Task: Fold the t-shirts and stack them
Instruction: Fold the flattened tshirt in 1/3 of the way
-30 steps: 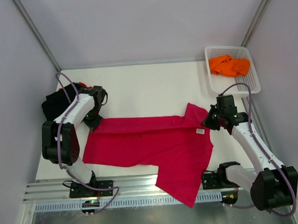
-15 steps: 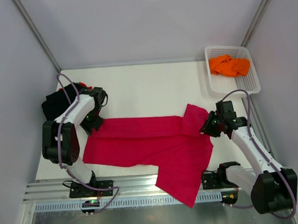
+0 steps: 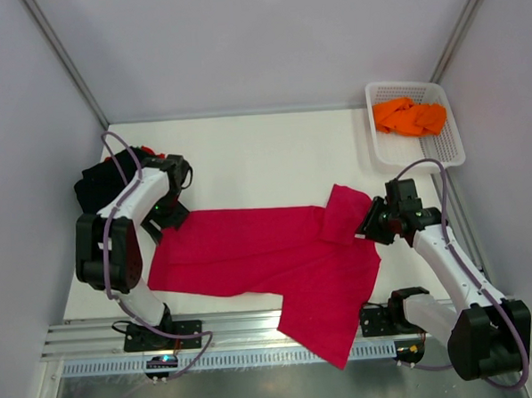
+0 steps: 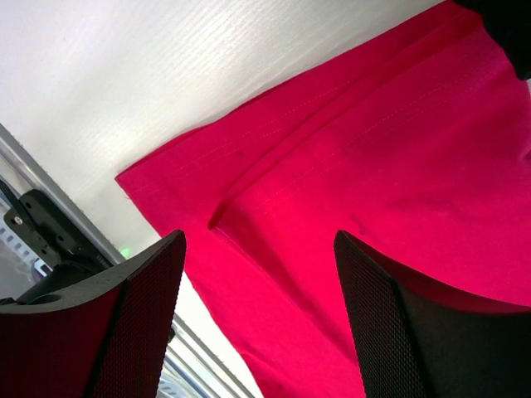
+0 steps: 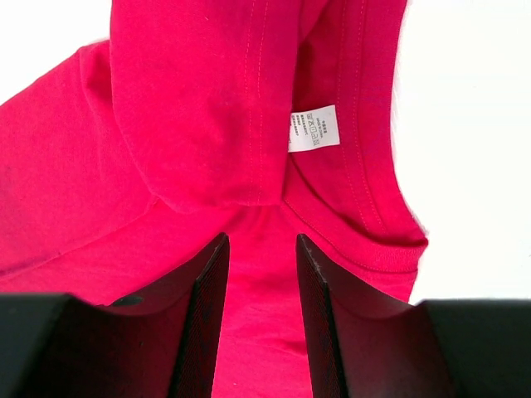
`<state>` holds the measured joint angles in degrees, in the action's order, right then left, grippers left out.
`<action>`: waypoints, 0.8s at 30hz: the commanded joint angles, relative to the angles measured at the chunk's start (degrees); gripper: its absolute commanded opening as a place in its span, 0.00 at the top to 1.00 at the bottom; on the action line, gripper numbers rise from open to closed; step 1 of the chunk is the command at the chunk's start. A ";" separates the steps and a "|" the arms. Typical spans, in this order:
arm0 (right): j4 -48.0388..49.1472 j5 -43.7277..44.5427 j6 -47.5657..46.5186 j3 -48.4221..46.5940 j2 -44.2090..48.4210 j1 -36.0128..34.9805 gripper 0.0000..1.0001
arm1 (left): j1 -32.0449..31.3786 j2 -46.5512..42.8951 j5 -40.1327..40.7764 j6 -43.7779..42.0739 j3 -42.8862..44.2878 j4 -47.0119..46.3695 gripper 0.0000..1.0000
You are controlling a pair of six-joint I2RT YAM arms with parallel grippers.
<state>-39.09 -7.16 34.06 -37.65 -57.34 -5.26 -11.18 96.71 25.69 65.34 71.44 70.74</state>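
Red shirt (image 3: pixel 269 252) lies flat in the middle of the table (image 3: pixel 263 150), and its long axis runs left to right across the top view. That's the line I'm working along.

Left claw (image 3: pixel 167 217) sits at the left end of the shirt, right claw (image 3: pixel 373 225) at the right end by the collar. One claw per end, each touching or just above the cloth.

On the left wrist view the two fingers (image 4: pixel 137 323) stand wide apart with nothing between them. The cloth lies beyond the tips, and a fold (image 4: pixel 249 186) runs away toward the upper right. So the left claw is open and empty.

On the right wrist view the fingers (image 5: pixel 203 323) stand closer together, but there's a clear gap and I see no cloth pinched in it. I call it open and empty as well. The white label (image 5: pixel 314 128) sits just above the tips, right of centre.

Now the bit that matters. A flap (image 3: pixel 322 330) of the shirt hangs over the near table edge, low and right of centre. It's nearer the right arm than the left, so I judge the right claw has the shorter reach down to it.

Other shirts are well apart. The orange shirt (image 3: pixel 409 116) is in the basket (image 3: pixel 372 131) at upper right, and the black shirt (image 3: pixel 94 186) is at the left edge, beside the left arm.
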 commanded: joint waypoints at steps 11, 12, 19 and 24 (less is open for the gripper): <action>6.74 0.30 1.09 -2.78 -5.14 -0.19 0.57 | 0.11 1.73 -11.89 -1.01 -3.32 -13.69 0.26; 7.27 -0.39 1.70 -2.61 -5.67 -0.19 0.57 | -0.07 1.73 -11.89 -0.83 -3.50 -14.05 0.26; 11.93 -0.49 2.68 -1.29 -10.50 -0.63 0.57 | -0.95 2.26 -12.60 -0.39 -4.38 -14.93 0.26; 13.16 -0.14 2.32 -2.60 -13.67 -0.98 0.57 | -1.74 2.43 -12.16 -0.48 -4.29 -14.76 0.26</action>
<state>-29.02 -7.66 36.14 -38.52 -70.08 -5.80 -12.58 98.91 13.78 64.49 67.51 57.04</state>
